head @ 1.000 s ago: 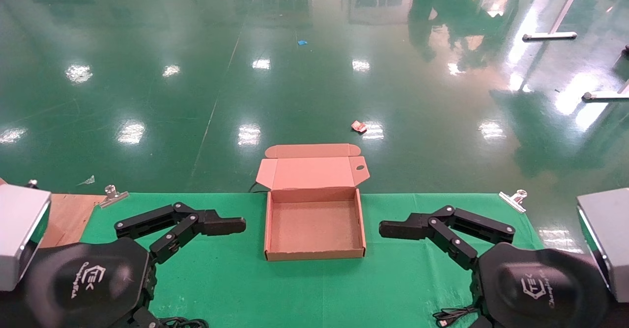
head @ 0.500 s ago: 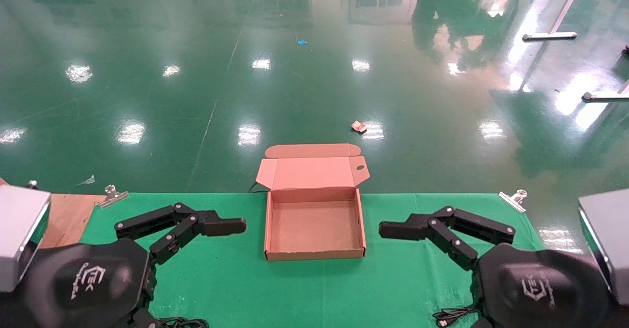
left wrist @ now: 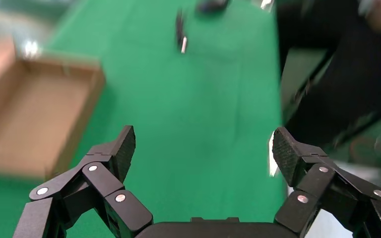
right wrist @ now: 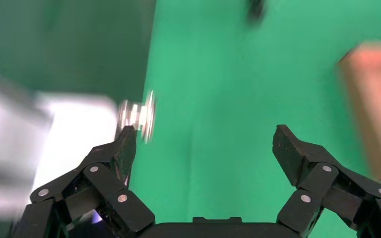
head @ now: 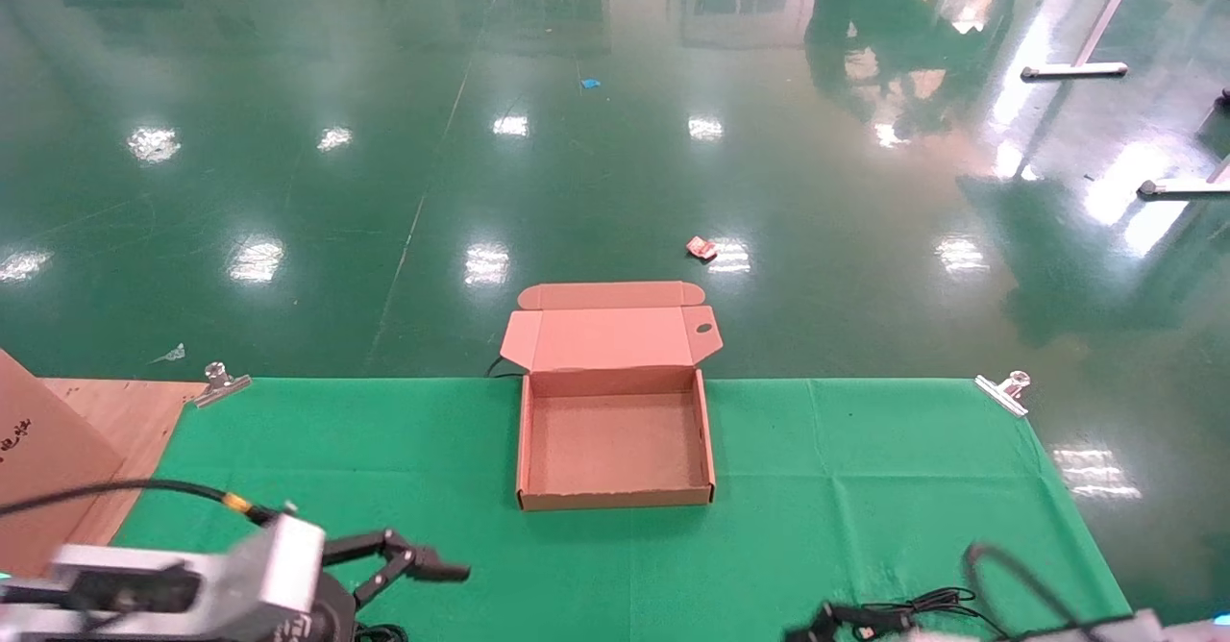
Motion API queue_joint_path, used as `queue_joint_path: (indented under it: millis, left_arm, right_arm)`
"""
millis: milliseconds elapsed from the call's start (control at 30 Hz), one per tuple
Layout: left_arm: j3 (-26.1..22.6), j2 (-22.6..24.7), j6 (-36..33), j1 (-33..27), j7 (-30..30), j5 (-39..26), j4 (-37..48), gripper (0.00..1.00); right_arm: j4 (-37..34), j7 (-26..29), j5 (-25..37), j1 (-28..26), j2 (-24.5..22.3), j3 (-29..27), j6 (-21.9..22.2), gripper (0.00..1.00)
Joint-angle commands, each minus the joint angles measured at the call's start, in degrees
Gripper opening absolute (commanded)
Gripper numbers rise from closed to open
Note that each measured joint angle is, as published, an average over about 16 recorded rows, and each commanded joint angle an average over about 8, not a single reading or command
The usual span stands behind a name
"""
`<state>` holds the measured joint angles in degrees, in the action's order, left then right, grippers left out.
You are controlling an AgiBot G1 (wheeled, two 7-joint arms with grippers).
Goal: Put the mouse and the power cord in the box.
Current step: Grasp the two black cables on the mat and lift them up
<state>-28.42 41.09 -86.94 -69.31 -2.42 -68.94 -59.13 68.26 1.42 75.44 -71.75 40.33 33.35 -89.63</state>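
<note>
Box (head: 615, 440) of brown cardboard, lid folded back, interior bare, on the green cloth (head: 817, 488) ahead of both grippers and between them. Left gripper (left wrist: 202, 153) low at the near left edge of the cloth, fingers spread wide and holding nothing; the box lies ahead and toward the robot's right of it. Right gripper (right wrist: 203, 148) low at the near right edge, likewise wide and empty. A thin black cable (head: 913, 605) lies beside it; the mouse and power cord cannot be identified.
</note>
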Motion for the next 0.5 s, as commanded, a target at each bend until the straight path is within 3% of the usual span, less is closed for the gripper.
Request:
queue_joint_path:
  millis: [33, 267, 500]
  left_arm:
    - [-1.7, 1.1, 0.3, -0.9, 1.5, -3.8, 2.3, 1.00]
    - [-8.0, 5.6, 2.9, -7.6, 6.0, -18.8, 9.3, 1.00]
    - [-12.6, 8.9, 6.4, -12.8, 9.7, -30.2, 16.5, 1.00]
  right_arm:
    - [-0.6, -1.6, 5.0, -1.1, 0.5, 2.8, 0.0, 1.00]
    - [-5.3, -5.5, 20.1, -7.1, 4.2, 8.9, 2.0, 1.00]
    - [-15.3, -12.9, 30.2, -12.6, 9.7, 12.4, 6.4, 1.00]
